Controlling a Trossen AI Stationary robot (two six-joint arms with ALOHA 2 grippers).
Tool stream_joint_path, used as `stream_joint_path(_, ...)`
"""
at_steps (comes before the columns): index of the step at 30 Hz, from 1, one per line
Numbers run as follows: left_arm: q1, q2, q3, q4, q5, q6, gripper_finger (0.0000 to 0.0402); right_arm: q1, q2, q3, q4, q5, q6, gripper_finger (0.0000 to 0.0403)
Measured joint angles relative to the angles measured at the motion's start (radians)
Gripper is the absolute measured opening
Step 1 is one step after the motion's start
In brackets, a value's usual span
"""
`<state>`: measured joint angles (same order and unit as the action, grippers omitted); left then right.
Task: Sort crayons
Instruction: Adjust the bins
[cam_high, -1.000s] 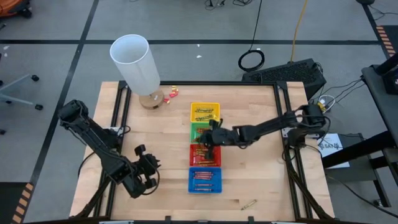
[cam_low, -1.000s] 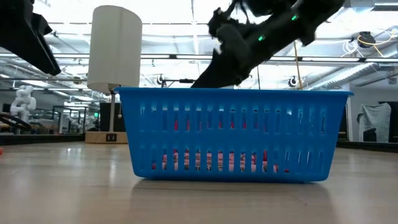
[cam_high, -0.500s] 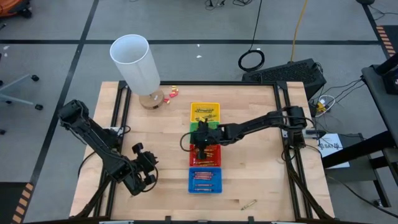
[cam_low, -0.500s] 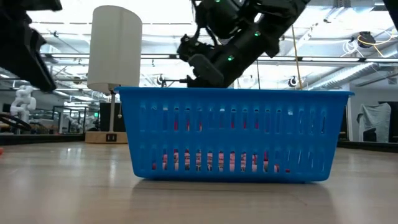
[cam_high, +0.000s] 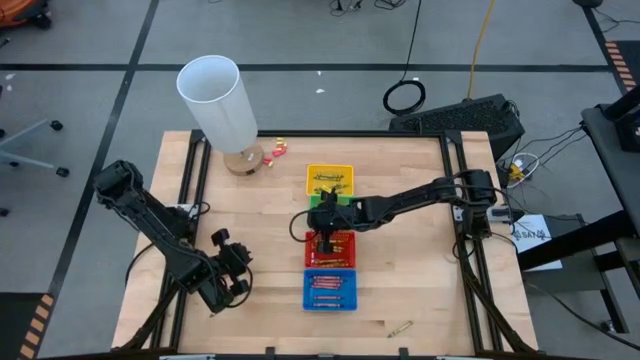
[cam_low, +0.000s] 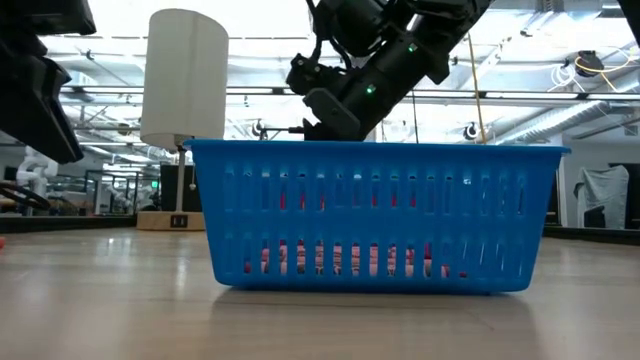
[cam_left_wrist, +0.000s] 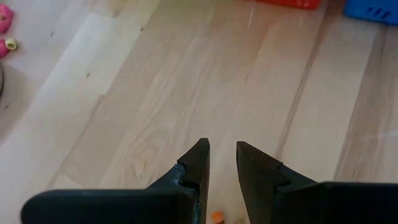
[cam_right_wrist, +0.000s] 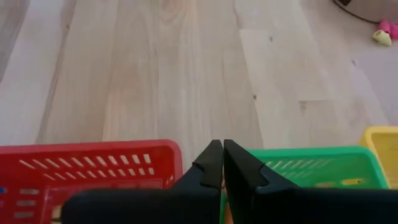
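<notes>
The right hand (cam_high: 322, 238), fingers pressed together with nothing visibly between them, hovers over the red tray (cam_high: 330, 249), where crayons (cam_high: 332, 247) lie. The left hand (cam_left_wrist: 222, 163) waits, narrowly parted, well apart. Judging by this, a drop-off is finished; next, fetch the stray crayon (cam_high: 400, 328) on the counter (cam_high: 421, 233).

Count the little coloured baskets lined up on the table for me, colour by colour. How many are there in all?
Yellow basket: 1
Green basket, partly hidden under the right arm in the high view: 1
Red basket: 1
Blue basket: 1
Total: 4 baskets in one row on the table.
</notes>
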<state>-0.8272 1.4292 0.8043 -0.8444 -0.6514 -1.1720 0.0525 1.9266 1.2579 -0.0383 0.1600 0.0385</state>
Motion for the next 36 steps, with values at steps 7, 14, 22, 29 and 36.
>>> stream_joint_path(7, 0.0, 0.0, 0.0, -0.004, -0.013, 0.009, 0.008, -0.022, 0.006, 0.0, -0.051, 0.0, 0.003, 0.0)
stream_joint_path(14, 0.0, 0.0, 0.0, -0.004, -0.02, 0.009, 0.008, -0.024, 0.006, 0.0, -0.044, -0.034, 0.011, 0.0)
stream_joint_path(22, 0.0, 0.0, 0.0, -0.003, -0.032, 0.008, 0.008, -0.01, 0.003, 0.0, -0.031, -0.1, 0.027, 0.0)
stream_joint_path(29, 0.0, 0.0, 0.0, -0.003, -0.034, 0.009, 0.008, 0.002, 0.002, 0.0, -0.018, -0.106, 0.029, 0.0)
stream_joint_path(36, 0.0, 0.0, 0.0, -0.002, -0.034, 0.007, 0.008, 0.002, -0.035, 0.002, -0.062, -0.025, 0.029, 0.0)
